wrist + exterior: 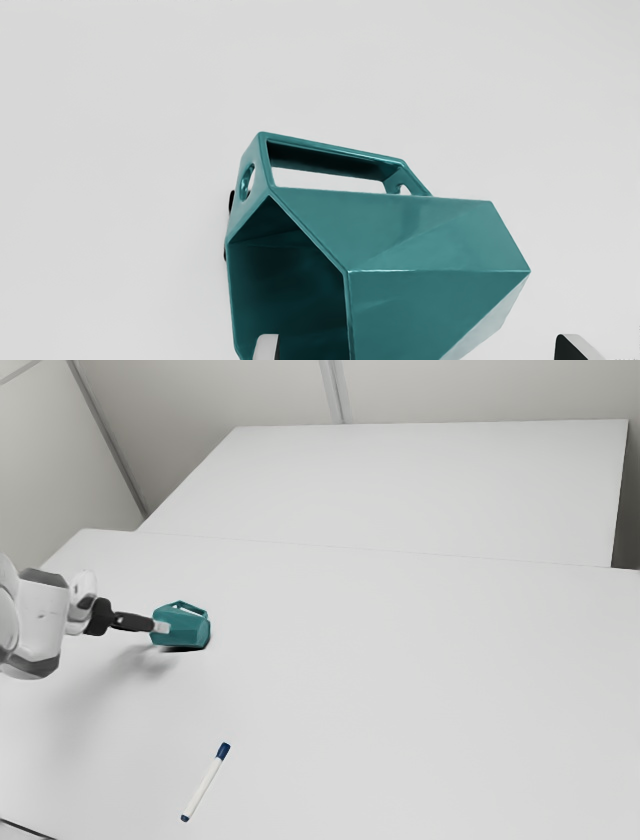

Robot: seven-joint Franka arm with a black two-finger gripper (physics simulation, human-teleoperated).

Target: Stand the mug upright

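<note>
A teal faceted mug (182, 628) lies on its side on the table, its handle toward the far side. My gripper (160, 627) reaches it from the exterior view's left, fingertips overlapping the mug's near end. In the wrist view the mug (430, 240) shows its dark open mouth and its handle. The gripper (417, 345) is open, its fingertips wide apart: one overlaps the mouth, the other stands off beyond the mug's opposite end. Whether either finger touches the mug cannot be told.
A white marker with a blue cap (205, 785) lies on the white table (400, 690), nearer the exterior camera than the mug. Behind this table stands another white surface (400, 490). A dark cable (25, 828) crosses the near left corner.
</note>
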